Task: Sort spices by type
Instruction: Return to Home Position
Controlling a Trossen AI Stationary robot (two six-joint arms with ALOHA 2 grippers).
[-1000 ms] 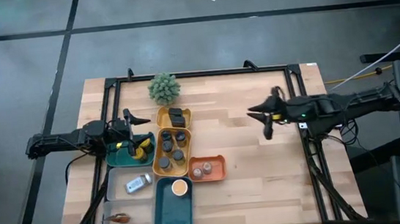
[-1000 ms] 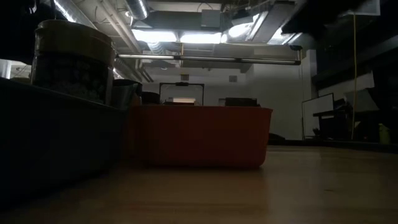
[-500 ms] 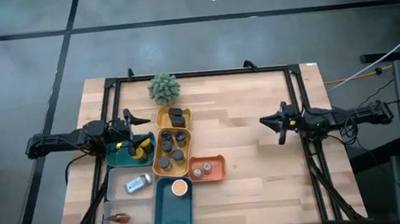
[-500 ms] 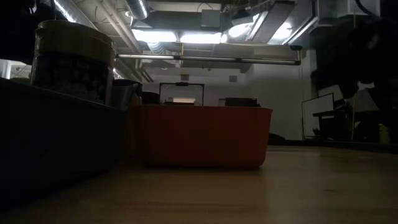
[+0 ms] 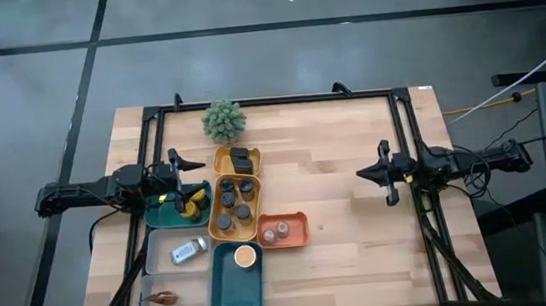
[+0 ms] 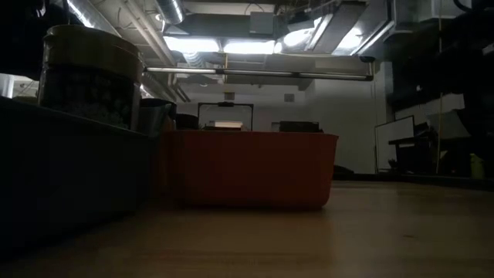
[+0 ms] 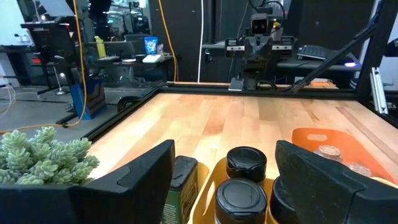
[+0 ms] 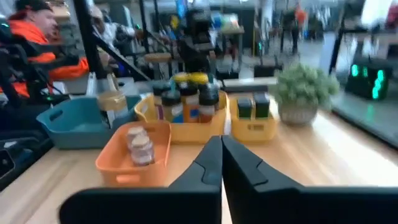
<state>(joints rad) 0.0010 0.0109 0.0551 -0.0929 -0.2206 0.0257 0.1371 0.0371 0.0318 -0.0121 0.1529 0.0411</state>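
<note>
Left gripper [image 7: 224, 152] spread wide at the left beside the yellow plastic tray [image 5: 212, 212], right gripper [image 8: 221, 146] pinched shut, empty, over the wooden table's [image 5: 343, 252] right edge, round dark-capped spice jars [image 5: 234, 199] clustered in that tray, labels too small to read.

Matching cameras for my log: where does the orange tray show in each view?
High view: orange tray at the long yellow tray's lower-right corner.
Low view: tray mid-picture, side-on.
Left wrist view: tray beyond the dark-capped jars.
Right wrist view: nearest tray, two pale-capped jars inside.
Shared landmark: the green plant, in all but the low view.
</note>
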